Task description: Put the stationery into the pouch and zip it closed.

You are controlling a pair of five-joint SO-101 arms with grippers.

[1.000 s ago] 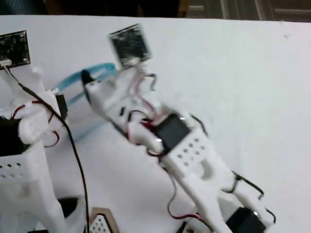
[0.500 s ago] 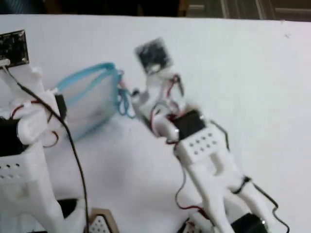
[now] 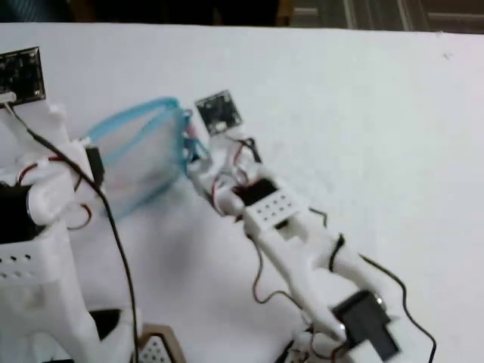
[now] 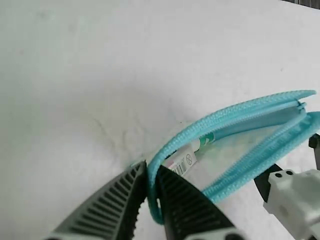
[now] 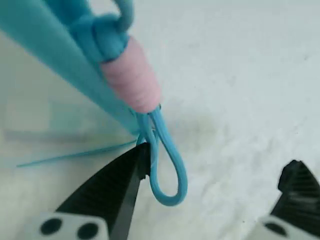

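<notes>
pinching pouch (image 4: 226,117) rim in left fingers (image 4: 119,201), right fingers (image 5: 114,191) spread, cord loop (image 5: 181,172) between them

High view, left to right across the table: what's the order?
left arm → pouch → zip pull cord → right arm

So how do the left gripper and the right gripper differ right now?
The left gripper is shut, pinching the pouch at its end; the right gripper is open. The left holds fabric, while the right only has the pull loop beside one finger, ungripped. Both are at the pouch, at opposite ends.
</notes>
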